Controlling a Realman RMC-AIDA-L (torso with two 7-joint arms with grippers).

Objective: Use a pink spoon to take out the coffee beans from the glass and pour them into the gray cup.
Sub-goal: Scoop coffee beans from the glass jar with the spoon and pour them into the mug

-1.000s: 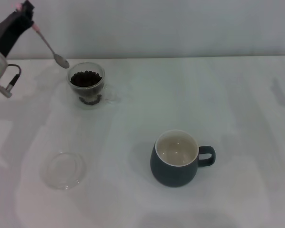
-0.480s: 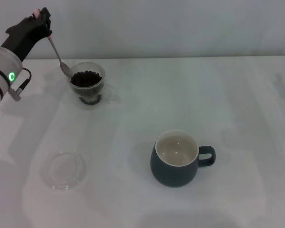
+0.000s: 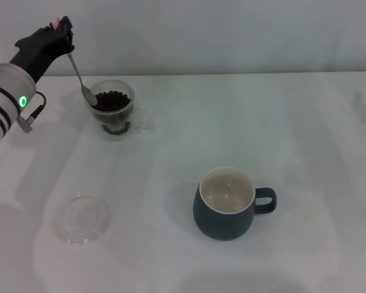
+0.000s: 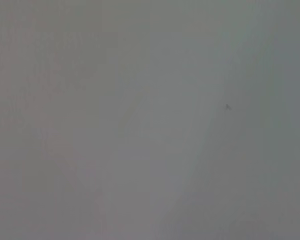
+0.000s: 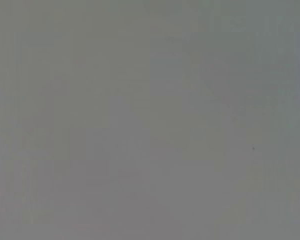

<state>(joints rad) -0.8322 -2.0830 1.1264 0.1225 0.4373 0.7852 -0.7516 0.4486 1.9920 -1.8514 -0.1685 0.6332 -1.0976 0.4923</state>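
Note:
In the head view my left gripper [image 3: 60, 33] is at the far left, above and left of the glass [image 3: 112, 108]. It is shut on the pink handle of the pink spoon [image 3: 78, 71]. The spoon slants down to the right and its metal bowl dips into the glass at the left rim, at the coffee beans [image 3: 113, 101]. The gray cup [image 3: 227, 203] stands near the middle front, handle to the right, its cream inside bare. The right gripper is out of view. Both wrist views show only plain grey.
A flat clear glass dish [image 3: 82, 217] lies at the front left on the white table [image 3: 293, 134]. A pale wall rises behind the table's far edge.
My left gripper has moved right and down with the spoon. The spoon has turned steeper, and its bowl has gone from outside the glass rim into the glass.

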